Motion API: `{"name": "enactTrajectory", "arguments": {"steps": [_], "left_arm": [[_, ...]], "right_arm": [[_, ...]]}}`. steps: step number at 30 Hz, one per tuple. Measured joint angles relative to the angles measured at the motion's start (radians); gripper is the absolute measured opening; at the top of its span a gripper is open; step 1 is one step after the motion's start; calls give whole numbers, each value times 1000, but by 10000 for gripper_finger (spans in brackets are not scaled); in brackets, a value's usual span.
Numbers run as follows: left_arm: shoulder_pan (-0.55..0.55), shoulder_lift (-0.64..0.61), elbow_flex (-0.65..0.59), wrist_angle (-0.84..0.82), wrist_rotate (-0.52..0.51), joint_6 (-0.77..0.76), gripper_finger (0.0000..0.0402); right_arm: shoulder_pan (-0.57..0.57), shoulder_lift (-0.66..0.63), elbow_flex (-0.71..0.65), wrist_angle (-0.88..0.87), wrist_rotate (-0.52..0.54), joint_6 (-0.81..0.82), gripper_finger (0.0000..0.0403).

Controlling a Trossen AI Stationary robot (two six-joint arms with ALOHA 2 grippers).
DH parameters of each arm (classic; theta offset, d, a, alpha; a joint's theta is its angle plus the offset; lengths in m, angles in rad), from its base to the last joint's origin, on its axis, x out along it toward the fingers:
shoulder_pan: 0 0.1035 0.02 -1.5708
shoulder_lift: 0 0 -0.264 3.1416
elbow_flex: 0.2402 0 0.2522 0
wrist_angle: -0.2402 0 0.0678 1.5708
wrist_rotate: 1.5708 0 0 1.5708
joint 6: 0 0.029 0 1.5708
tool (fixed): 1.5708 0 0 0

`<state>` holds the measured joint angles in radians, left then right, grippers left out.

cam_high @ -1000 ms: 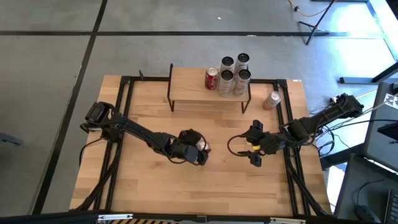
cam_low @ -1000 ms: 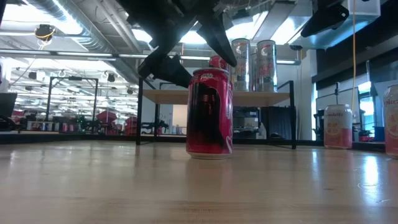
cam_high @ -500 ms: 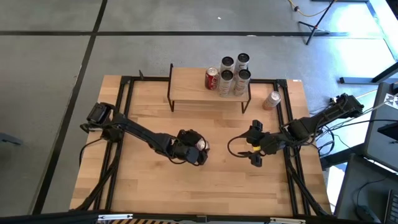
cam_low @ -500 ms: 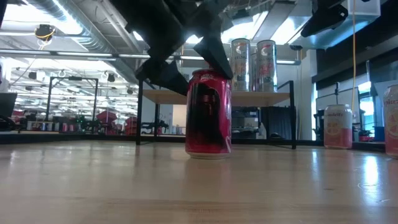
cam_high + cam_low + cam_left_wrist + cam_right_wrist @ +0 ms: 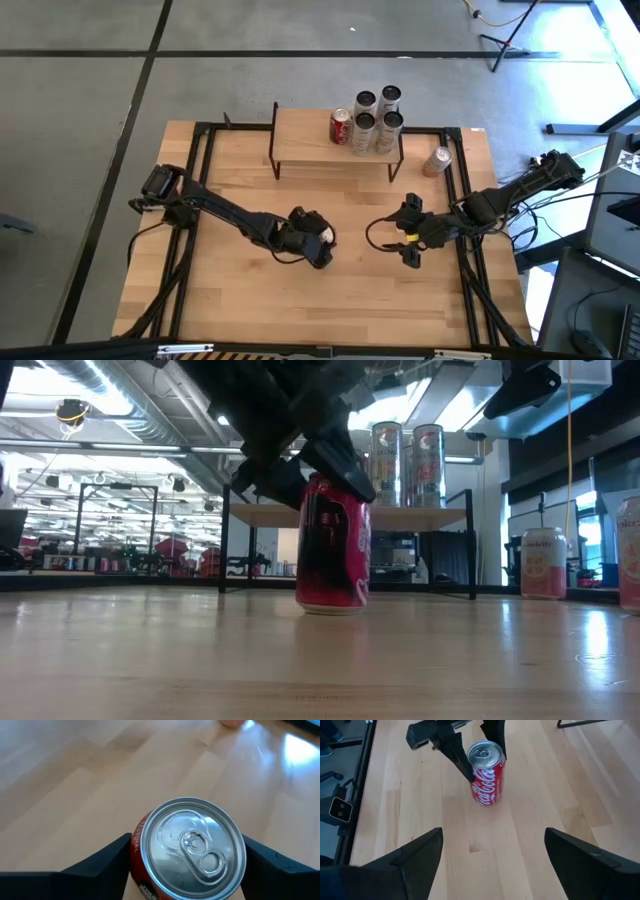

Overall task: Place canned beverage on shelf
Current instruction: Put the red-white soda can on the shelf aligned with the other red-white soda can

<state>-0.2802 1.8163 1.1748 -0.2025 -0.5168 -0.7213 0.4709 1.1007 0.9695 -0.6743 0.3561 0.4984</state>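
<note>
The red can point(image 5: 324, 238) stands upright at the counter's point(image 5: 250, 300) centre, between the left tool's point(image 5: 318, 244) fingers, which bracket its rim without clearly gripping. The shelf point(image 5: 305, 135) lies toward the frame's top. The right tool point(image 5: 408, 248), wide open, waits nearby.

Eight cans total: five on the shelf point(image 5: 320, 143), namely one red can point(image 5: 341, 127) and four silver cans point(image 5: 364, 101); one red cola can point(image 5: 487, 773) mid-table; two pinkish cans point(image 5: 436, 161) near the right edge. One shelf. Two arms.
</note>
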Motion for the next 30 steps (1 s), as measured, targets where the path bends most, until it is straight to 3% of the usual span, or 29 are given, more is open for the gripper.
{"name": "enactTrajectory", "arguments": {"steps": [9, 17, 21, 30], "left_arm": [[98, -209, 0, -1, 323, 262, 267], [293, -377, 7, -8, 576, 454, 267], [397, -362, 108, -112, 665, 538, 267], [586, -210, 455, -388, 809, 685, 267]], "right_arm": [[0, 0, 0, 0, 21, 3, 335], [-13, 0, 0, 5, 77, 28, 335], [-68, -2, 0, 25, 13, 14, 335], [-259, -74, -1, 28, -200, -209, 335]]}}
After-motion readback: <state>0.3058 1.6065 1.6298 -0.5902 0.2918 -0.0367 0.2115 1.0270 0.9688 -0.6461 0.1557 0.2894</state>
